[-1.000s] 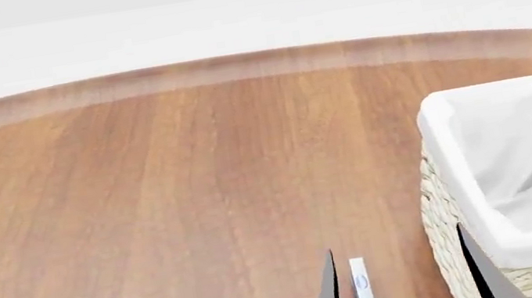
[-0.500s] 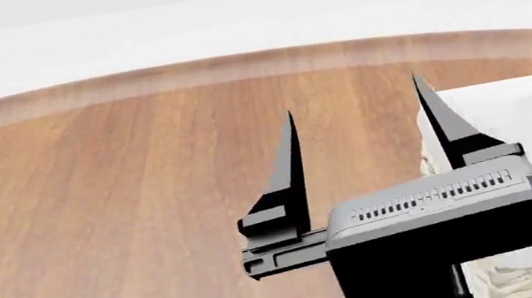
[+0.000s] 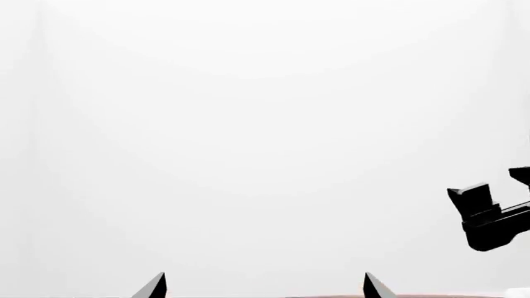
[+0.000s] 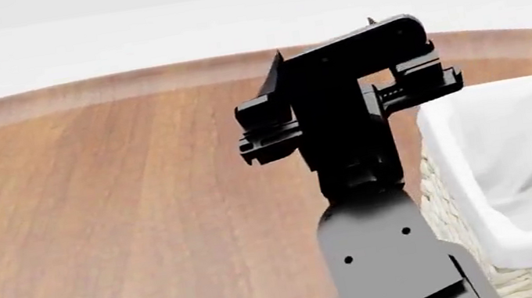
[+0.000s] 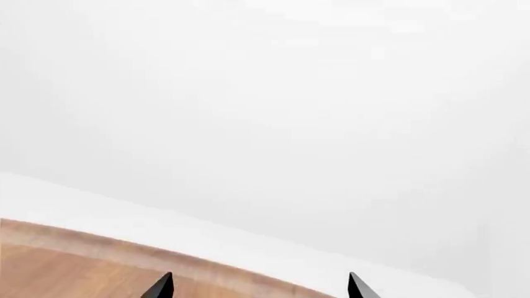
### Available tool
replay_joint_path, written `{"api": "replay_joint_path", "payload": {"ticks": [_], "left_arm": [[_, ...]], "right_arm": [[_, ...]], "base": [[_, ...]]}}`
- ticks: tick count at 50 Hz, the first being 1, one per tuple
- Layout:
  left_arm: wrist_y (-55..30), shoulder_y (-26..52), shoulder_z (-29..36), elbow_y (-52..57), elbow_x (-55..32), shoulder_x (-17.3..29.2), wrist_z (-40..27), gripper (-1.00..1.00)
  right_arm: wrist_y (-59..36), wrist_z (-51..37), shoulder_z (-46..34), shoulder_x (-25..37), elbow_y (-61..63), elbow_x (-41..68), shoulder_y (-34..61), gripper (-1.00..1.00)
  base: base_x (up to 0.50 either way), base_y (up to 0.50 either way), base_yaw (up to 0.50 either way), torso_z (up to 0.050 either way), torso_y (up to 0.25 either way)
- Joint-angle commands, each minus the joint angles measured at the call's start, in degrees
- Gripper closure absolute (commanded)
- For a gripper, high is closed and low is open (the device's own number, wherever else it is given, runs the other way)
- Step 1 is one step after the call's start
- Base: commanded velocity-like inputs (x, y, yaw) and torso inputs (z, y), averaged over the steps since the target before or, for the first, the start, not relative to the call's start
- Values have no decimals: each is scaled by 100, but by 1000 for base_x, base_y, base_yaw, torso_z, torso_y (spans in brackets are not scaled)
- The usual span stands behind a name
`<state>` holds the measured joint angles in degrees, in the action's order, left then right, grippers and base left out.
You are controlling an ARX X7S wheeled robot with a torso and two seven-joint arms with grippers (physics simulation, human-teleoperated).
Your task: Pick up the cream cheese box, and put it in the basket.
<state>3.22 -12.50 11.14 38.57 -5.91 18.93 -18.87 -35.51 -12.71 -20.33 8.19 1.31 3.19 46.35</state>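
The right gripper (image 4: 332,60) is raised above the wooden table (image 4: 126,201), just beside the basket (image 4: 463,198), fingers spread, nothing between them; the left gripper's (image 3: 263,287) tips stand apart too; the cream cheese box is out of sight.

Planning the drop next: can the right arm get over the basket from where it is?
Probably yes. The right gripper is raised above the table just beside the basket, whose open, cloth-lined top has nothing over it. The cream cheese box isn't visible in any view.

head down at table (image 4: 128,217), wrists outward
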Motion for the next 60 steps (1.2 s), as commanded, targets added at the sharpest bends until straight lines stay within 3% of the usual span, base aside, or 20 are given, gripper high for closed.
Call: {"api": "replay_joint_path", "payload": {"ticks": [1, 10, 24, 30, 34, 46, 60], "left_arm": [[-76, 13, -2, 56, -47, 27, -46, -100], [-102, 20, -41, 81, -81, 37, -103, -100], [-58, 15, -36, 53, -160, 69, -113, -100], [-41, 14, -24, 46, -172, 84, -116, -100], [-39, 14, -21, 51, -187, 93, -120, -100], [-36, -16, 27, 95, -156, 113, -145, -100], [-4, -23, 70, 87, -163, 134, -157, -100]], "right_arm": [[947, 16, -43, -322, -2324, 65, 530, -100], [2246, 100, 40, -623, -4857, 235, 1063, -100], [3003, 123, -148, -794, -6386, 571, 1534, -100], [3527, 116, -1258, -817, -7494, 1847, 1851, -100], [3544, 132, -1603, -813, -7625, 2267, 1807, -100], [3306, 425, -871, -813, -7628, 1798, 1497, -100], [3347, 436, -968, -815, -7628, 1892, 1418, -100]], "base": [[0, 0, 0, 0, 0], [0, 0, 0, 0, 0], [0, 0, 0, 0, 0], [0, 0, 0, 0, 0], [0, 0, 0, 0, 0], [0, 0, 0, 0, 0], [0, 0, 0, 0, 0]]}}
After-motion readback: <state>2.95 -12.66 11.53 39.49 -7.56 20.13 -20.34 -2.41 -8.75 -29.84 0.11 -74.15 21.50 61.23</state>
